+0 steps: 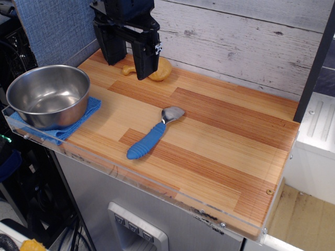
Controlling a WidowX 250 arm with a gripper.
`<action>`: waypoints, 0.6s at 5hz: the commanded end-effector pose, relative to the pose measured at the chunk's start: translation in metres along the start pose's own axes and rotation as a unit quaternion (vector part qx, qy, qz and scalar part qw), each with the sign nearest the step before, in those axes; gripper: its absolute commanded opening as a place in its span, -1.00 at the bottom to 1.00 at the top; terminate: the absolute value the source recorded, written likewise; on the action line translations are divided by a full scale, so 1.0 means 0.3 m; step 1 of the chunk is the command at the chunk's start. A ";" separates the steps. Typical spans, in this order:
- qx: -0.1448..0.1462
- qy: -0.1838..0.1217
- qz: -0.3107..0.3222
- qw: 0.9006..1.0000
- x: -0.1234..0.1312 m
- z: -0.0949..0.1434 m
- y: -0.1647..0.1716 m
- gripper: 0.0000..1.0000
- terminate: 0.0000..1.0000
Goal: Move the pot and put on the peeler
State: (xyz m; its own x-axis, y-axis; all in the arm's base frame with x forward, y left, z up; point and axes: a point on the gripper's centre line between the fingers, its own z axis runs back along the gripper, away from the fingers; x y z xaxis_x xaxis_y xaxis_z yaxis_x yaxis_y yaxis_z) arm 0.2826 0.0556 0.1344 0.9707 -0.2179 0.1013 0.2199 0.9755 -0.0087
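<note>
The pot (pixel 48 95) is a large shiny steel bowl standing upright at the table's left end, on a blue cloth (pixel 89 111). The peeler (pixel 152 135) lies flat near the table's middle, its ribbed blue handle pointing front-left and its silver head (pixel 172 113) pointing back-right. My gripper (pixel 127 64) hangs at the back left, above the table, between the pot and the peeler's far side. Its two black fingers (pixel 145 58) stand apart and hold nothing.
A yellow toy drumstick (pixel 157 70) lies at the back, partly hidden behind my fingers. A clear plastic lip (pixel 120 170) runs along the table's front edge. A white plank wall (pixel 241 42) stands behind. A dark post (pixel 315 68) rises at the right.
</note>
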 end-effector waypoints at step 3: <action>0.035 0.024 0.088 0.995 -0.110 0.013 0.240 1.00 -1.00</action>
State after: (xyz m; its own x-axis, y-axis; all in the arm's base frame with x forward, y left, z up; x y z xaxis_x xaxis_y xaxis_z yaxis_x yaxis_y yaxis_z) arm 0.2654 0.1306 0.1236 0.9985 -0.0484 0.0255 0.0476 0.9984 0.0302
